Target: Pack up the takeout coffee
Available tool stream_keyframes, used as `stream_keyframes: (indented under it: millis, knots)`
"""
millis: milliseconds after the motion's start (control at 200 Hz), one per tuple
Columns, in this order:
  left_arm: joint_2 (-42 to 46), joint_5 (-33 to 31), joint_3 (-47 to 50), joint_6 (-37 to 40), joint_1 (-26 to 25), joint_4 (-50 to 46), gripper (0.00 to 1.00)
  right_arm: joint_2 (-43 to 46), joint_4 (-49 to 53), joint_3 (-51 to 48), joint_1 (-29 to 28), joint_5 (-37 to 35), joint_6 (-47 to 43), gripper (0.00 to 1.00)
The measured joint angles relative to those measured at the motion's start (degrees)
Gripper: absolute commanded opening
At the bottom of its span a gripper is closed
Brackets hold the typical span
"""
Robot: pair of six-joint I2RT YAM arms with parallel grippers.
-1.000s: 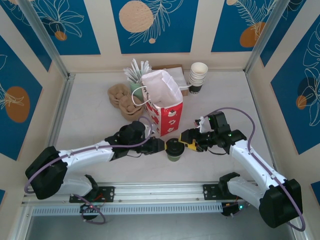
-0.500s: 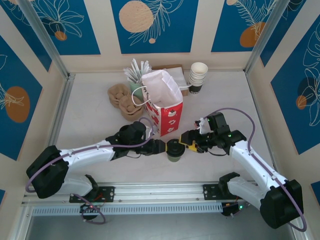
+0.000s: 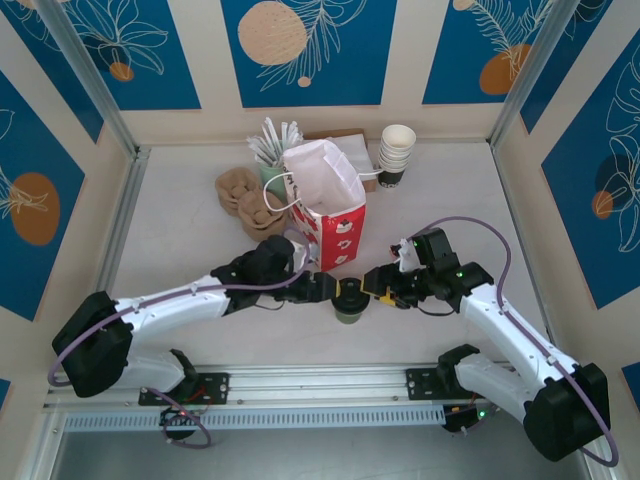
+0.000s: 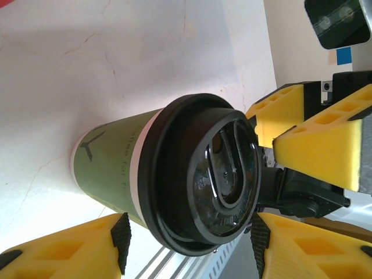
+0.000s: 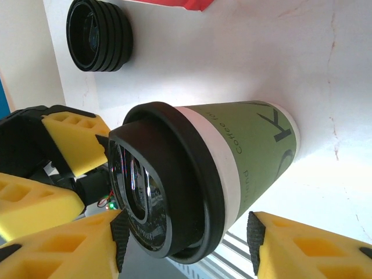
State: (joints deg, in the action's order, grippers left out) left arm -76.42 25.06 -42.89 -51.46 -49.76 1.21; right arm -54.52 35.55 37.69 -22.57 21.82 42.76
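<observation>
Near edge, centre: takeout coffee (image 3: pixel 350 298) stands upright on counter (image 3: pixel 180 230), just in front of the red-and-white paper bag (image 3: pixel 335 225). L claw (image 3: pixel 325 290) comes in from the left, R claw (image 3: pixel 373 288) from the right, tips facing across the cup.

Claw state: both have jaws parted at the lid, but neither has the cup between its fingers. Can't tell for either whether the tips touch it or stand just off.

Step in hand (my read): get one sure hold on the cup before the lift to the bag.
- One claw takes it and the other backs off first. Two pulling at once would prob. tip it.
- Grip the green paper wall under the black lid (image 4: pixel 203 174), not the lid. A squeeze there could pop it.
- Close gently, since the cup wall is soft.
- Keep it vertical, go up over the bag rim, then straight down through the mouth. Watch the handles.

Views compared:
- Top: gives cup-to-bag layout, bag mouth open and facing up. Further back, a stack of white cups (image 3: pixel 397 155) by the wall.
- L wrist: lid looks seated all round, sip slot clear. R claw's yellow fingers show beyond the cup.
- R wrist: cup print and white band under the lid. A low stack of loose black lids (image 5: pixel 99 35) sits on the counter beyond, near the bag's red base.
</observation>
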Motion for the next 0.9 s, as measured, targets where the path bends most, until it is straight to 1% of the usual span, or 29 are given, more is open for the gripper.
stream_keyframes:
  millis: [200,380,590,900]
  knots:
    - [-2.6,-1.0,-1.0,2.5,0.0,0.0,0.56,0.0,0.0,-1.2,-0.3,-1.4,-0.4,0.56]
    - [-5.4,-1.1,-1.2,3.7,-0.1,0.5,0.51,-0.1,-0.2,-1.9,-0.3,-2.2,-0.9,0.53]
    - [-6.6,-1.1,-1.5,4.0,-0.2,2.4,0.49,0.1,-1.7,-3.2,-0.3,-2.2,-0.9,0.52]
    - [-6.9,-1.1,-1.5,4.0,-0.3,2.9,0.47,1.7,-4.0,-5.4,-0.3,-2.2,-1.0,0.5]
